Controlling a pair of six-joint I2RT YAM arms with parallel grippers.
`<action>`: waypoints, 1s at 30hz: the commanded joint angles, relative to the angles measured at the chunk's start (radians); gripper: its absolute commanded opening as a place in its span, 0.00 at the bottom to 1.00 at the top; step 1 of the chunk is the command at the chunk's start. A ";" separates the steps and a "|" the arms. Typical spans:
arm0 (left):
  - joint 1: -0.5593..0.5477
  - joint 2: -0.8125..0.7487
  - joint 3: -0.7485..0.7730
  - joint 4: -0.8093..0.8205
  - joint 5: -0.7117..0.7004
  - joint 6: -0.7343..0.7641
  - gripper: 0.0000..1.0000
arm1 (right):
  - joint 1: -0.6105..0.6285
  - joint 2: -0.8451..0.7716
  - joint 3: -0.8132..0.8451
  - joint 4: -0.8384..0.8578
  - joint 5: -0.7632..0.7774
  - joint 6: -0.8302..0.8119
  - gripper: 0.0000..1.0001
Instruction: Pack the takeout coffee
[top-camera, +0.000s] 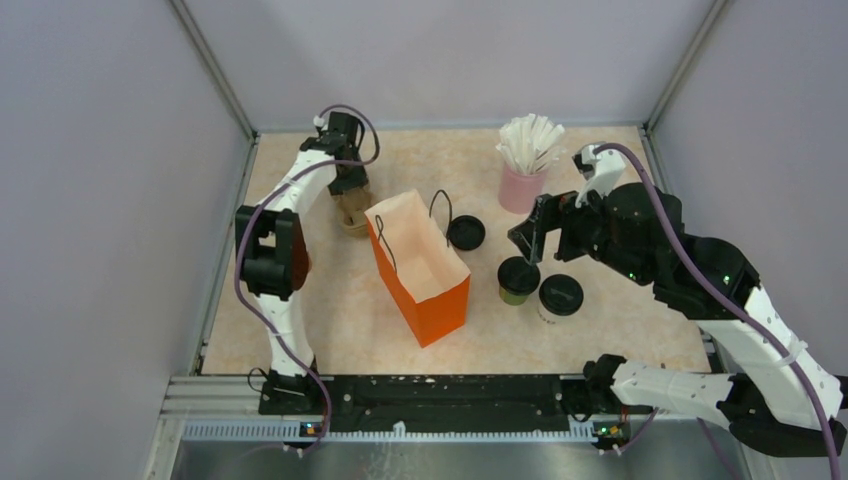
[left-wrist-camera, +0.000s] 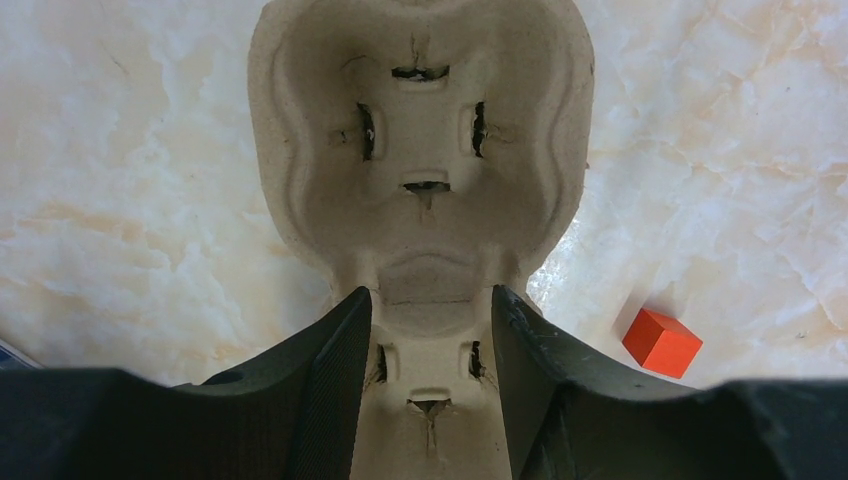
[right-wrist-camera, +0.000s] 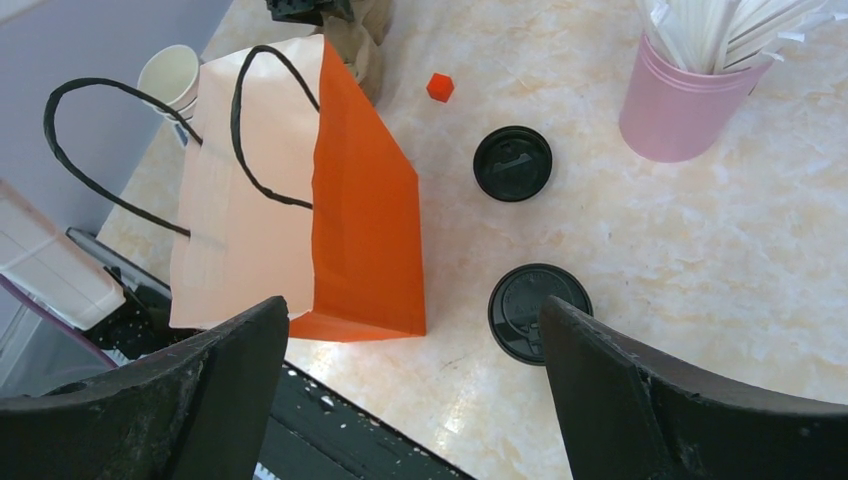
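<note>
the takeout coffee (top-camera: 518, 279), black lid on, stands on the table (top-camera: 340, 310) to the right of the orange bag (top-camera: 425, 275). it is apart from the bag and just beside a second lidded cup (top-camera: 560, 297) with paler sides, so it is not yet packed. the right gripper (top-camera: 530, 240) hangs above and slightly behind it, claw spread wide with nothing between the fingers. in its wrist view the cup's lid sits low between them, which reads as lining up for a descent rather than a grasp already made. the bag stands upright with its mouth open, so the opening is free for a drop from above. at the far left the left gripper (left-wrist-camera: 430, 310) hangs part open over a pulp cup carrier (left-wrist-camera: 425, 160) at its narrow waist, not yet gripping it, probably because that neck is the slimmest place to grip. whether the carrier is lifted off the table i cannot tell. a loose lid (top-camera: 466, 232) lies flat behind the bag and a pink cup (top-camera: 520, 188) of straws (top-camera: 530, 140) stands further back, both out of the way. the likely risk is the neighbouring cup: the wide fingers must straddle one lid without knocking the other.
</note>
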 joint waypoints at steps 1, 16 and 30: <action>0.005 0.014 -0.012 0.024 0.017 0.006 0.54 | 0.010 -0.008 0.017 -0.001 0.021 0.020 0.92; 0.007 0.040 0.001 0.033 0.020 0.029 0.52 | 0.011 -0.031 0.018 -0.037 0.044 0.045 0.92; 0.006 0.011 0.121 -0.021 0.054 0.070 0.38 | 0.010 -0.034 0.009 -0.042 0.050 0.043 0.92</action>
